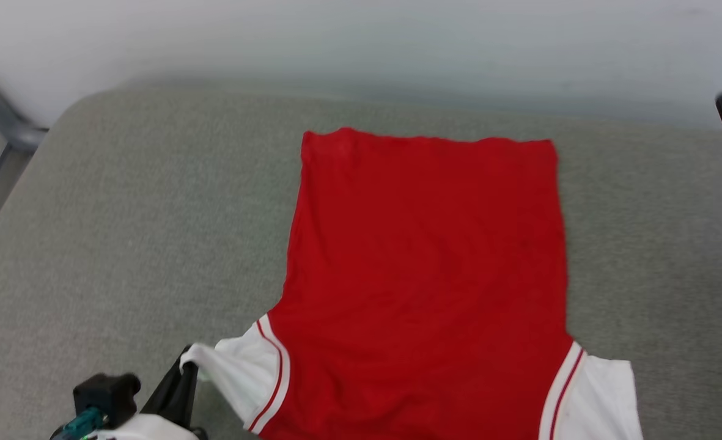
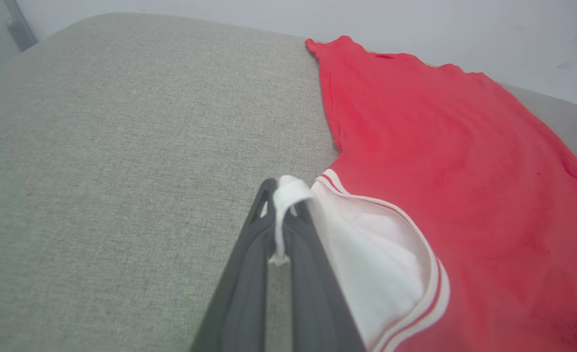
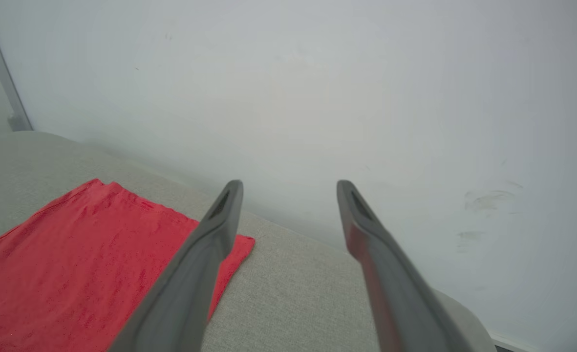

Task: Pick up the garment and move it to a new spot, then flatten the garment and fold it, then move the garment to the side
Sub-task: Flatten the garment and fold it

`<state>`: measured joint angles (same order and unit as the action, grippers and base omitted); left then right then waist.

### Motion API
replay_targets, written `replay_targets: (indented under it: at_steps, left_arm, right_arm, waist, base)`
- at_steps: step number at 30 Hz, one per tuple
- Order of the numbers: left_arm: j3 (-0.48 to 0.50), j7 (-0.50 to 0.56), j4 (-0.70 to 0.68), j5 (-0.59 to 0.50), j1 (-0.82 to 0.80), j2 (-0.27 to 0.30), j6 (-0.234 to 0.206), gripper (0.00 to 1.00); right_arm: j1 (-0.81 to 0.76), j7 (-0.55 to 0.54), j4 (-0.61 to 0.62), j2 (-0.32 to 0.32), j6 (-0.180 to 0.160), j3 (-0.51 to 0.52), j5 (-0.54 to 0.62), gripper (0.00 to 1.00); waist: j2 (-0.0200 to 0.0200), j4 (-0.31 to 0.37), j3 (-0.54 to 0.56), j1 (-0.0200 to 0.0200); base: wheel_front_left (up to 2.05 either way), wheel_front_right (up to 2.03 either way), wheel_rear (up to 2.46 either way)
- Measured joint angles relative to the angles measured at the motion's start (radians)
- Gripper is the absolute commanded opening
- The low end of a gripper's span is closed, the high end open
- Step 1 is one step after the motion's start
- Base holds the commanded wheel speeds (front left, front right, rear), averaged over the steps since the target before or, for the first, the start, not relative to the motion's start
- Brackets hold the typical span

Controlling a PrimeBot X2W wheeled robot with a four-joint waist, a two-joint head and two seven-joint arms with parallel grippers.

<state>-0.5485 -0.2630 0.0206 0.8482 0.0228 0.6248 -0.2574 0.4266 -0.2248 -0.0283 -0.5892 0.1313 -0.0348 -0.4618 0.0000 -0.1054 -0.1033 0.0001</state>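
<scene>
Left gripper (image 2: 281, 193) clenched on white sleeve (image 2: 376, 254) tip; red jersey (image 1: 422, 256) lies right of jaws, long axis running forward. Right gripper (image 3: 288, 188) spread, empty, clear of hem.

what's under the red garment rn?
The garment lies spread flat on the grey cushion, which shows all around it. Anything directly beneath the cloth is covered. The left hand pinches the white sleeve, lifting its edge slightly.
</scene>
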Motion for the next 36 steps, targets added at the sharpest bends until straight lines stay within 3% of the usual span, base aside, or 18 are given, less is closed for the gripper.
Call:
replay_targets:
  at_steps: [9,19,24,30,36]
  left_arm:
    - [0.02,0.0,0.0,-0.078,-0.107,-0.097,0.048,0.0]
    - [0.06,0.0,0.014,-0.164,-0.183,-0.205,0.118,0.0]
    - [0.093,0.0,0.025,-0.2,-0.205,-0.258,0.153,0.0]
    - [0.131,0.0,0.044,-0.243,-0.222,-0.305,0.199,0.0]
    - [0.161,-0.004,0.07,-0.278,-0.235,-0.342,0.24,0.0]
  right_arm:
    - [0.405,-0.386,-0.193,-0.013,0.0,-0.16,-0.049,1.0]
    - [0.658,-0.845,-0.402,-0.038,0.0,-0.22,-0.05,1.0]
    - [0.701,-0.948,-0.435,-0.039,0.0,-0.225,-0.012,1.0]
    - [0.706,-0.983,-0.443,-0.016,0.0,-0.233,0.017,1.0]
    - [0.7,-1.008,-0.431,-0.044,0.0,-0.249,0.021,1.0]
  waist:
    - [0.0,-0.094,-0.163,0.0001]
    - [0.0,-0.187,-0.335,0.0001]
    - [0.0,-0.221,-0.416,0.0001]
    - [0.0,-0.249,-0.497,0.0001]
    - [0.0,-0.264,-0.536,-0.0004]
  base:
    - [0.0,0.0,0.0]
    - [0.0,0.0,0.0]
    - [0.0,0.0,0.0]
    - [0.0,0.0,0.0]
    - [0.0,0.0,0.0]
